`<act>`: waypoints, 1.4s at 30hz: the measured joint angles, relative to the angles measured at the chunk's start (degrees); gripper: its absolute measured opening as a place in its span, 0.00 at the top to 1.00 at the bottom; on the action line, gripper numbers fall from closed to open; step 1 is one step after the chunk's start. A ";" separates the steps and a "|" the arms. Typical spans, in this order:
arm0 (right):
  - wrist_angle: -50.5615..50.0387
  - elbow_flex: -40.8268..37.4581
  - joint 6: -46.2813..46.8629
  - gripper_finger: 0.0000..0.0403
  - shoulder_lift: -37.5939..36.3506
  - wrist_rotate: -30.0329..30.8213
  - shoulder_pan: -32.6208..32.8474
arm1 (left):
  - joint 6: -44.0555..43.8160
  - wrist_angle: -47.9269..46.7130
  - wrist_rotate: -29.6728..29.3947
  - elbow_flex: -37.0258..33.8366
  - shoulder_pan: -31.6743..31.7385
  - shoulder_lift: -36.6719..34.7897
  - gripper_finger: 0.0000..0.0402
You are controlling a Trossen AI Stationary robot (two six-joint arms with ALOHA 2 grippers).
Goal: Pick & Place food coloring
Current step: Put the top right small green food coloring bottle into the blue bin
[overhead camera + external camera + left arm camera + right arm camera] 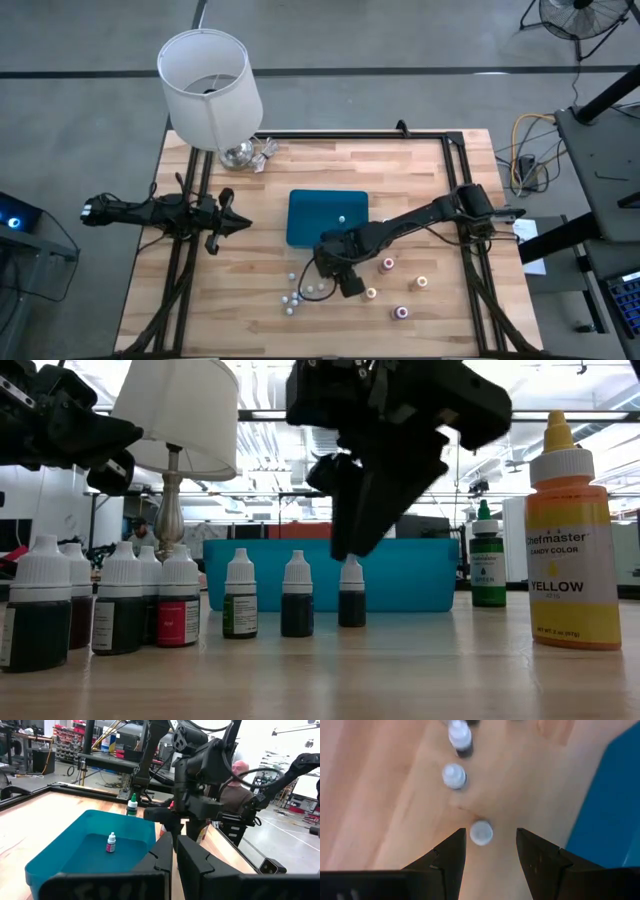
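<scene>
Because the right gripper [487, 851] hangs with jaws open astride one small bottle [481, 832] (left gripper [232, 222] shut, idle at the table's left), an off-centre closing could topple it toward its near neighbours [454, 775].

The high view looks straight down on the whole table [200, 300]. The low view sits at tabletop height, close to the bottles, facing the blue tray [400, 575] at mid-frame — also seen, from the side, by the left wrist view. The right wrist view points down, near the wood.
</scene>
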 joint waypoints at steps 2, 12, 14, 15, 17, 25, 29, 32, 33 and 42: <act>0.62 0.13 0.02 0.59 0.77 -0.01 -0.03 | -0.01 0.00 0.01 0.00 -0.02 0.00 1.00; 0.21 -0.04 0.16 0.59 1.93 -0.07 0.00 | 0.01 0.00 0.01 0.00 -0.02 0.11 1.00; 0.12 -0.05 0.12 0.59 2.06 -0.07 0.02 | -0.01 0.00 0.01 0.00 -0.02 0.18 1.00; 0.27 -0.05 0.02 0.59 2.07 -0.07 0.02 | 0.00 0.02 0.00 0.00 -0.01 0.18 1.00; 0.40 -0.05 0.02 0.59 2.05 -0.08 0.02 | -0.01 0.00 0.01 0.00 -0.01 0.20 1.00; 0.29 -0.05 -0.13 0.59 2.05 -0.74 0.29 | -0.01 0.00 0.01 0.00 -0.01 0.20 1.00; 0.31 -0.05 -0.49 0.61 2.05 -0.95 0.68 | -0.01 0.00 0.01 0.00 0.00 0.20 1.00; 0.36 -0.05 -1.37 0.63 2.05 -1.55 0.92 | -0.01 0.00 0.01 0.00 0.00 0.20 1.00; 0.44 -0.05 -1.55 0.64 2.05 -1.68 0.94 | 0.00 0.00 0.01 0.00 -0.02 0.20 1.00; 1.30 -0.05 -1.88 0.69 2.05 -1.73 1.01 | 0.00 0.00 0.01 0.00 -0.02 0.20 1.00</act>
